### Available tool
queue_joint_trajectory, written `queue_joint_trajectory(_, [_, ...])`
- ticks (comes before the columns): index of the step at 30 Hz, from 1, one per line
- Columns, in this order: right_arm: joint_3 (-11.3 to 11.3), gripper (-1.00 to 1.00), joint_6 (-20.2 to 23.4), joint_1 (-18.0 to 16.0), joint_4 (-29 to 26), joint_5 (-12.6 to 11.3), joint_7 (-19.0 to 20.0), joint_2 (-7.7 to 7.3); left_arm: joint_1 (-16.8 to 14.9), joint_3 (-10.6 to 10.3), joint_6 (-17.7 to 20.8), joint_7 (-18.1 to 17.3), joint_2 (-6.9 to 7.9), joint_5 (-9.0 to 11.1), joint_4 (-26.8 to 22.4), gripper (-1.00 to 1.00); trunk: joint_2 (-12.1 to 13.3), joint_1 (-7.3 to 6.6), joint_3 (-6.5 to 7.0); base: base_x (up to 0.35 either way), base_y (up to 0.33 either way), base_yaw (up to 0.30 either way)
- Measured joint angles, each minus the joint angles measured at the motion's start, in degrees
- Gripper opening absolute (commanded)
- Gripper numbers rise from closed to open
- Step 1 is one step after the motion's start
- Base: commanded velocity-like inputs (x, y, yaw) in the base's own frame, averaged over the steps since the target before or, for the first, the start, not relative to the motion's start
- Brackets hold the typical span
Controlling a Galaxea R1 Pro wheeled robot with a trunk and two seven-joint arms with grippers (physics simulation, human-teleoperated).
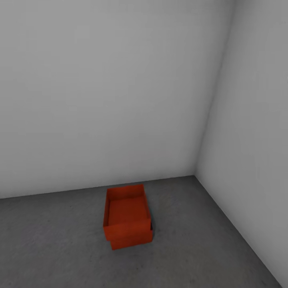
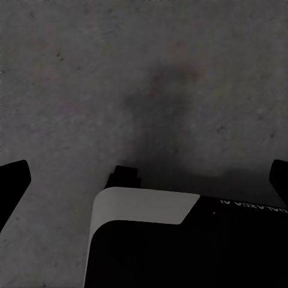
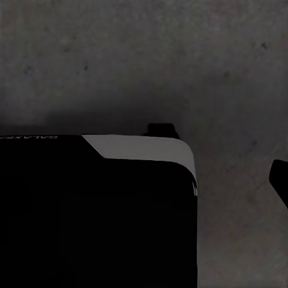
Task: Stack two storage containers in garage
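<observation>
The two storage containers stand stacked on the garage's dark grey concrete floor (image 1: 208,248), close to the corner of two pale walls. The upper red-orange bin (image 1: 126,209) is open-topped and empty. It sits slightly askew on the lower bin (image 1: 132,241), whose front wall pokes out beneath it. My left gripper (image 2: 144,177) hangs open over bare floor (image 2: 150,72), its dark fingertips (image 2: 13,180) far apart at the picture's edges. My right gripper (image 3: 144,180) is also over concrete (image 3: 180,60), with one fingertip (image 3: 279,180) far out at the side. Nothing is held.
Plain grey walls (image 1: 100,92) meet in a corner (image 1: 208,120) behind and to the right of the stack. Concrete extends to the left of and in front of the bins. My own black-and-white base (image 2: 150,240) shows below both wrists (image 3: 120,204).
</observation>
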Motion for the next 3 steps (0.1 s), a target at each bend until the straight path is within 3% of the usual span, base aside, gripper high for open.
queue_joint_trajectory(3, [0.00,1.00,0.00,0.00,0.00,0.00,0.00,0.00,0.00,0.00,0.00,0.00,0.00,0.00,0.00,1.00,0.00,0.00,0.00,0.000,0.000,0.000])
